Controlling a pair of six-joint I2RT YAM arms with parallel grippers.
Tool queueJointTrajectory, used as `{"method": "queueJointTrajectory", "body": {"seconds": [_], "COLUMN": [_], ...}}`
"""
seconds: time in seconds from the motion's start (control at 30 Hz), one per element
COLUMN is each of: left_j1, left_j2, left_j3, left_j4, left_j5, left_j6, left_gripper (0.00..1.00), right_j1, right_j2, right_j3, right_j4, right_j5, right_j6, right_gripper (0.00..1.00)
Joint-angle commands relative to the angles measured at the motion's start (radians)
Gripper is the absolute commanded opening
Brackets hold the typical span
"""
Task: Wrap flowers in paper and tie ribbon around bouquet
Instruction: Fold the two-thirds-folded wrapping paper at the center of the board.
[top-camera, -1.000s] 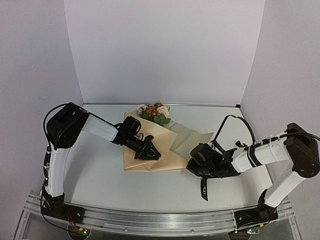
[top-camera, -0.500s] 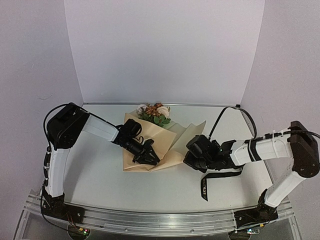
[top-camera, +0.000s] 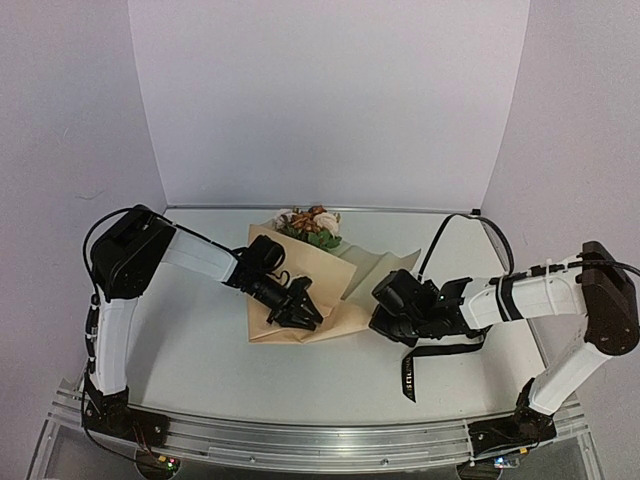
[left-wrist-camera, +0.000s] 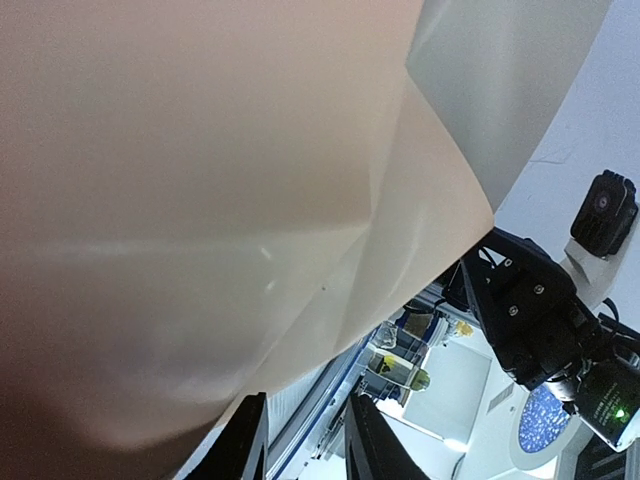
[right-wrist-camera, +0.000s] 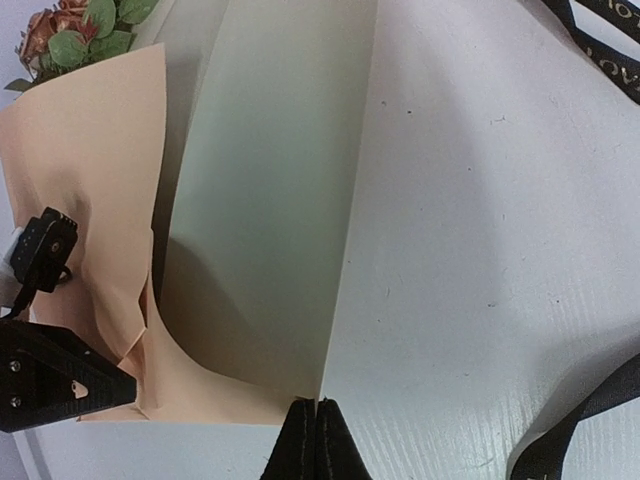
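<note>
- Paper is lying across the middle of the tabletop, its tan sheet folded partway over the flowers. Their cream and orange-brown blooms and green leaves are poking out at the far end.
- Reaching in from the left, the left tool is sitting over the near-left part of the folded sheet. Its fingers are standing slightly apart with nothing between them. Whether the tips are touching the paper is not clear.
- From the left wrist, the paper is filling most of the view, with the left tool at the bottom edge.
- The right tool is pinching the near edge of the paper's right-hand flap. In the right wrist view its fingertips are clenched tight on the sheet.
- The flap is standing up off the tabletop, and the paper's shaded face is looking greyish beside the tan fold and the flowers.
- The black ribbon is lying on the tabletop at the near right, just beside the right tool. One end is trailing toward the near edge, and light lettering is showing on the ribbon.
</note>
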Motion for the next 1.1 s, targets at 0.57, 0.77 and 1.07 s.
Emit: {"method": "queueJointTrajectory", "body": {"seconds": [0.57,0.77,1.07], "left_j1": [-0.042,-0.042,-0.009], "left_j2": [0.038,0.023,-0.09], "left_j3": [-0.002,0.002,-0.007], "left_j4": [-0.109,-0.109,-0.048], "left_j5": [-0.24,-0.226,-0.134], "left_j6": [0.027,0.042,0.047], "left_gripper": [0.28,0.27,0.22], "right_j1": [0.059,0.063,0.061], "right_j2": [-0.01,0.059,0.147], "right_j3": [0.221,0.334,0.403], "right_j4": [-0.11,-0.114,-0.122], "right_j5": [-0.024,-0.094,-0.145], "right_j6": [-0.101,-0.165,-0.211], "right_gripper": [0.0,0.0,0.0]}}
